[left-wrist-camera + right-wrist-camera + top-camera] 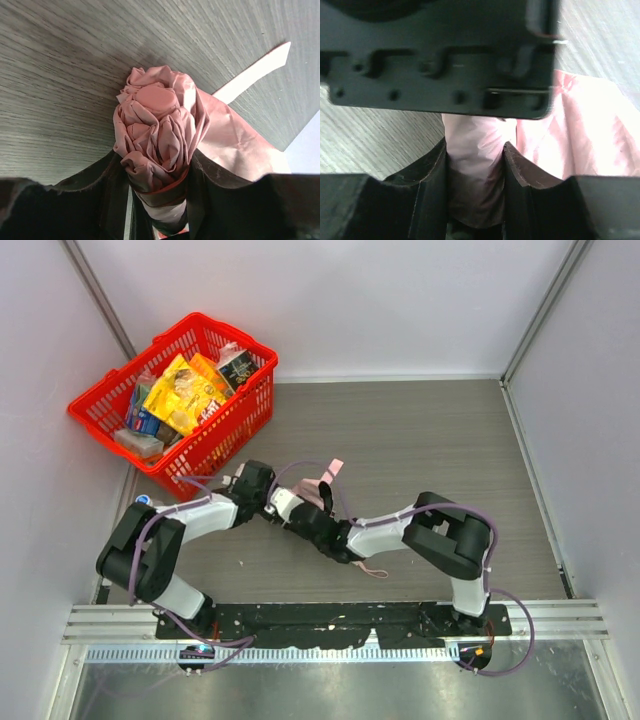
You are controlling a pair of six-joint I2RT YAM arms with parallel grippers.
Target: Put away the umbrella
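1. The umbrella (328, 472) is at the middle of the tabletop (430, 440), between the 2 arms and well apart from the red basket (240, 425).
2. The left fingers (95, 187) are opening around its bunched pink canopy. The right fingers (427, 185) are clenched on pink fabric close by.
3. Done, it seems: the canopy is collapsed and gathered.
4. Probably left: the closure strap (255, 70) hangs loose, so fastening and stowing remain.
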